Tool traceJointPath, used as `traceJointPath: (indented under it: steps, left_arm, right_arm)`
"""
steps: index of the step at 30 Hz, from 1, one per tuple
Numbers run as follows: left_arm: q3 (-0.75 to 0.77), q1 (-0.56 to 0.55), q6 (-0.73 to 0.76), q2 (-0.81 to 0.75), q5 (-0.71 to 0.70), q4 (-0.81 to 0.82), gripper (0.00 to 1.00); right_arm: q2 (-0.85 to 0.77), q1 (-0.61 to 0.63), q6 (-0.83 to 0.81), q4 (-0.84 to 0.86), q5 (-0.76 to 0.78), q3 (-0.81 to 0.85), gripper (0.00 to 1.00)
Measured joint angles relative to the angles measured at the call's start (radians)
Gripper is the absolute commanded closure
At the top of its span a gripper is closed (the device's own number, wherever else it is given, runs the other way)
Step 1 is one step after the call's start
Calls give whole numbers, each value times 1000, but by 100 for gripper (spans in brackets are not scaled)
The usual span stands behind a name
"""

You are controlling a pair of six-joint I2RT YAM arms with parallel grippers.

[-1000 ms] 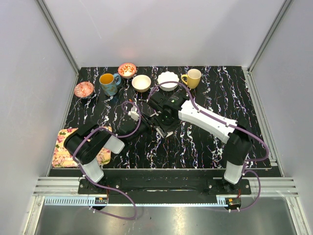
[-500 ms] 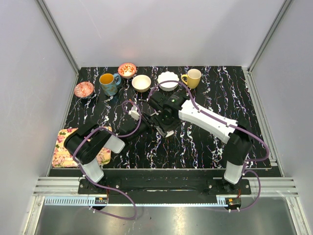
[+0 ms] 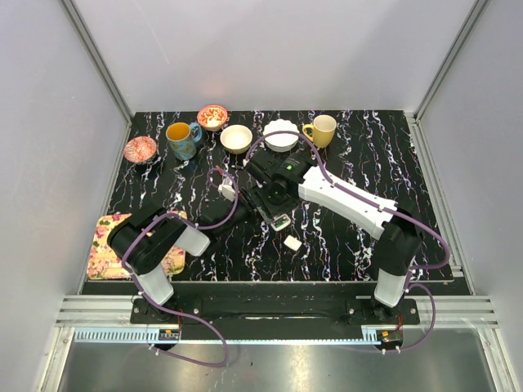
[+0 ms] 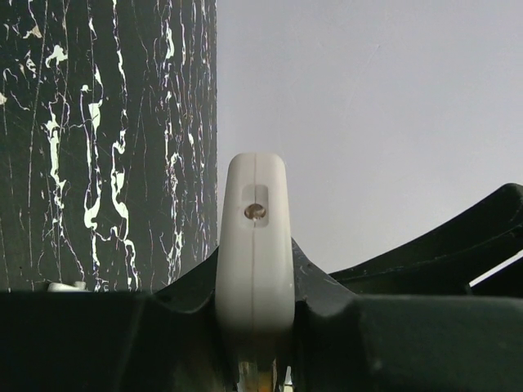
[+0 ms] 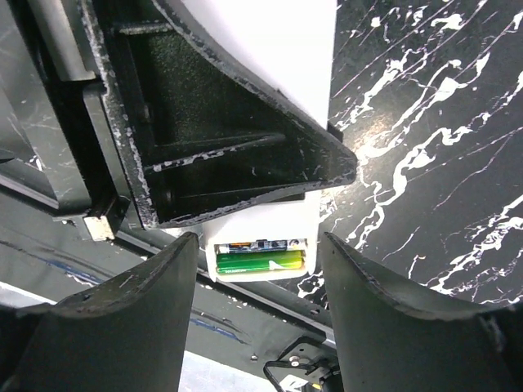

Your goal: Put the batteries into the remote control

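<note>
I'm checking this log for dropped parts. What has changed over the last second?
A small white rectangular piece, probably the back cover, now lies on the black marbled table; it was not there before. The open right gripper shifted slightly, exposing the green battery in the white plastic remote control. The left gripper stays shut on the remote; the cups and bowls did not move.

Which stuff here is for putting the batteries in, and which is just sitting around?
For the job: remote control, gripped in the left tool; green battery in its open slot; small white cover piece on the table; open right tool.
Just lying about: blue mug; yellow mug; white scalloped bowl; cream bowl; red patterned bowl; red patterned dish; floral mat.
</note>
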Motion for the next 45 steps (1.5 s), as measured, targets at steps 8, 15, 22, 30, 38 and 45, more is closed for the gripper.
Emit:
traceJointPath:
  steps: [8,15,22,30,38,45]
  left_arm:
    - [0,10,0,0,0,0,100]
    - [-29,41,8,-2,-2,3,100]
    - [-115,45,35,-94,1,3,100]
    - [-280,45,80,-326,8,8,100]
    - [-309,45,187,-663,6,-68,100]
    - [-309,45,251,-752,1,-179,100]
  right_arm:
    - [-65,-3,28,12,81,25,32]
    - [-453,-83,138,164,164,-296,36]
    - [-531,-139,203,375,87,-680,48]
    - [-378,-101,163,563,-17,-742,55]
    - [-241,-95,149,620,19,-726,36]
    - [-215,-92,158,617,69,-733,33]
